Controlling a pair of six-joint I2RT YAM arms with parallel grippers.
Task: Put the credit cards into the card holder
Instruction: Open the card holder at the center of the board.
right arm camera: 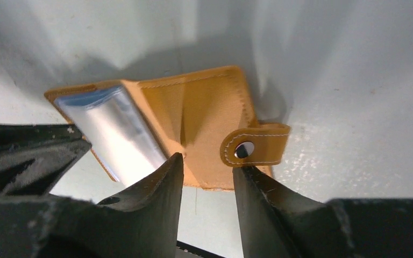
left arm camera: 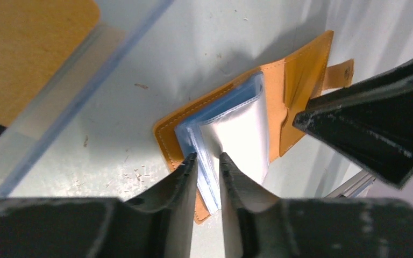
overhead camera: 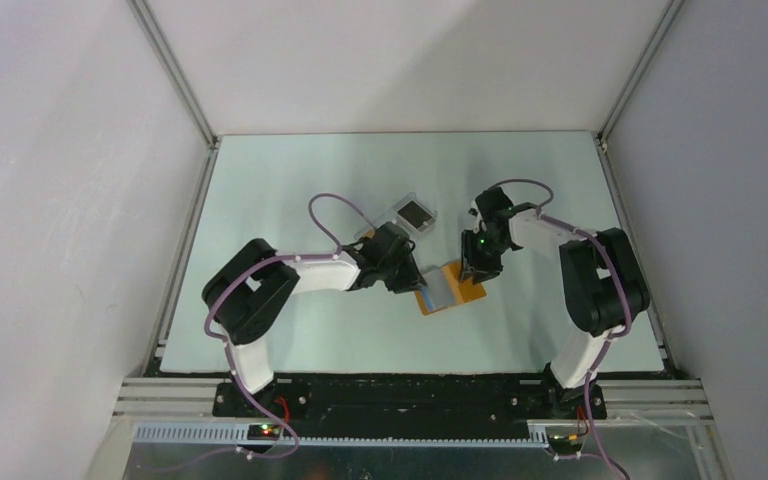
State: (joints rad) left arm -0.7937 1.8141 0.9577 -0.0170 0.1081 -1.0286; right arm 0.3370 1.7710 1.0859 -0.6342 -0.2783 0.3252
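White panel walls (overhead camera: 60, 200) on three sides, smooth and matte, joined by aluminium rails. Pale green bench (overhead camera: 290, 330), flat, lightly scuffed and flecked up close. Wide bare stretches toward its left, right and far edges, with everything crowded at the middle.

Left arm (overhead camera: 260, 290) and right arm (overhead camera: 595, 285), black and white shells trailing purple cable, bent inward toward each other.

Just beyond the left arm, a clear plastic case with a black centre (overhead camera: 417, 213), square-cornered and glossy. A second clear case with a tan centre (left arm camera: 27, 48), partly under that arm's wrist.

Between the two wrists, flat on the bench and folded open: card holder (overhead camera: 472, 293), orange-tan, leathery, stitched along rounded edges. Clear sleeves (left arm camera: 236, 129) fanned up from its spine, shiny, with pale blue showing inside; card or tint, cannot tell.

Left end effector (left arm camera: 207, 157) at a thin slit on the sleeves' free edge, still closing, nothing pinched in it yet. Right end effector (right arm camera: 207, 162) about half open, tips astride the bare cover's near edge, nothing clamped; touching the leather or just above it, cannot tell.

Beside that tip, clasp tab (right arm camera: 255, 145) with a round metal stud (right arm camera: 244, 149).
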